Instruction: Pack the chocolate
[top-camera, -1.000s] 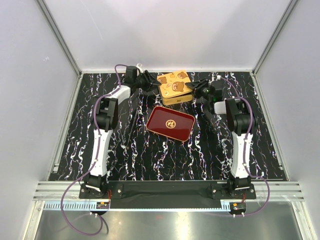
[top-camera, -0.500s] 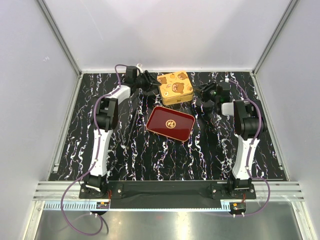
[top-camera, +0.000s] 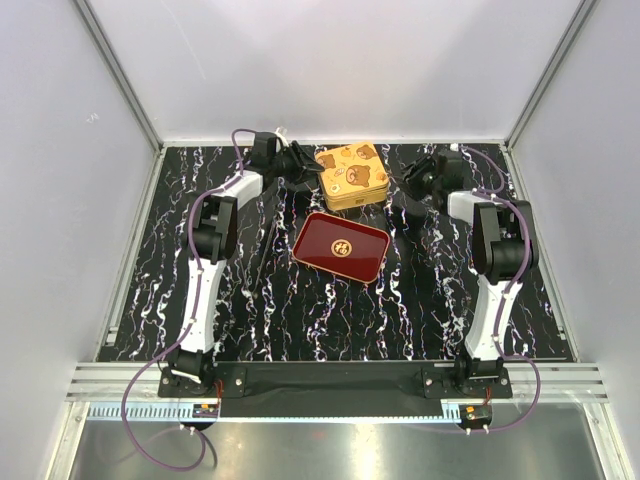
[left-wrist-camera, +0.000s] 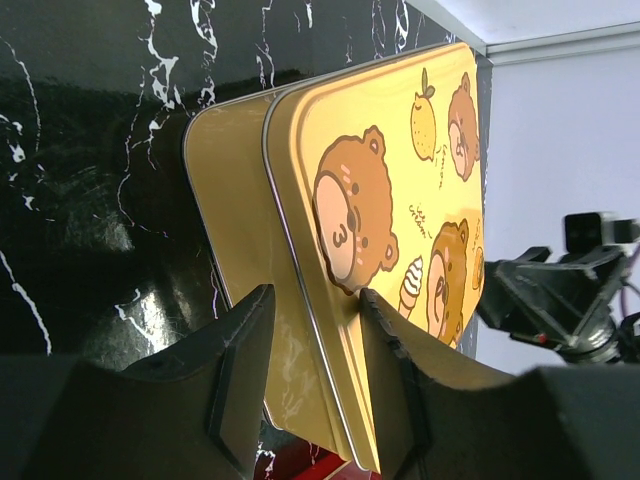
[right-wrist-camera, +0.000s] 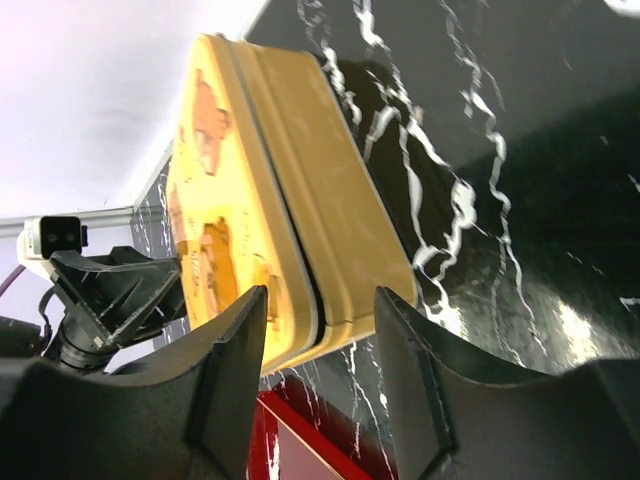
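Note:
No chocolate shows in any view. The gold tin (top-camera: 350, 174) with bear pictures sits, its lid on but not fully down, at the back of the table. My left gripper (top-camera: 307, 166) is at the tin's left edge and shut on it. In the left wrist view one finger (left-wrist-camera: 385, 350) presses the printed lid (left-wrist-camera: 380, 190) and the other finger (left-wrist-camera: 235, 370) lies along the base (left-wrist-camera: 225, 190). My right gripper (top-camera: 407, 181) stands open just right of the tin. In the right wrist view the tin's corner (right-wrist-camera: 330, 270) lies ahead of that gripper (right-wrist-camera: 322, 300), with gaps on both sides.
The glossy red tray (top-camera: 341, 246) lies in front of the tin, mid-table, and its edge shows in both wrist views (left-wrist-camera: 300, 466) (right-wrist-camera: 300, 440). White walls close in the black marbled table (top-camera: 300, 310) at the back and on both sides.
My right gripper has widened its jaws, come off the tin's right side and backed away to the right. The left gripper has kept its hold.

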